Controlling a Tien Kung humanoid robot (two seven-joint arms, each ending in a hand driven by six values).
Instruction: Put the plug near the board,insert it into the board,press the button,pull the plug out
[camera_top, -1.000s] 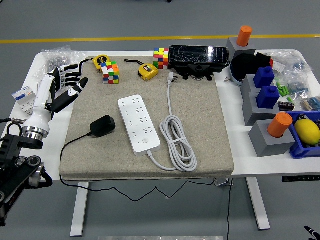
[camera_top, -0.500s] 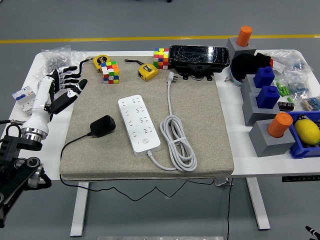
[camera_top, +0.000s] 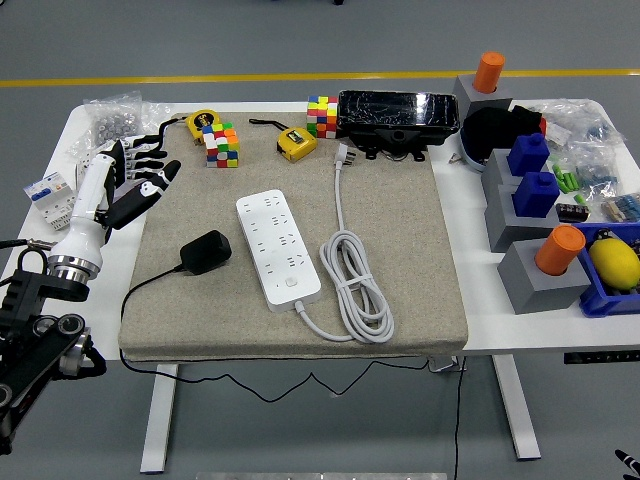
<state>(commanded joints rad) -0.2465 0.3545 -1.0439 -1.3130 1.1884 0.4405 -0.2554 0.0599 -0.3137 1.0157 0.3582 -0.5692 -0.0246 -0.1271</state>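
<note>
The left hand (camera_top: 135, 180) hovers, fingers spread, above the coarse beige mat (camera_top: 420, 240), near the boxy black plug (camera_top: 205, 252) and long white board (camera_top: 277, 246).

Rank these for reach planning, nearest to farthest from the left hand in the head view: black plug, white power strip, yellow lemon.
From the left hand:
1. Black plug, on the mat's left.
2. White power strip, mid-mat.
3. Yellow lemon, blue bin, far right.

blue bin (camera_top: 612, 296): cut by right edge | board (camera_top: 278, 246) button: too small (unresolved)
</note>
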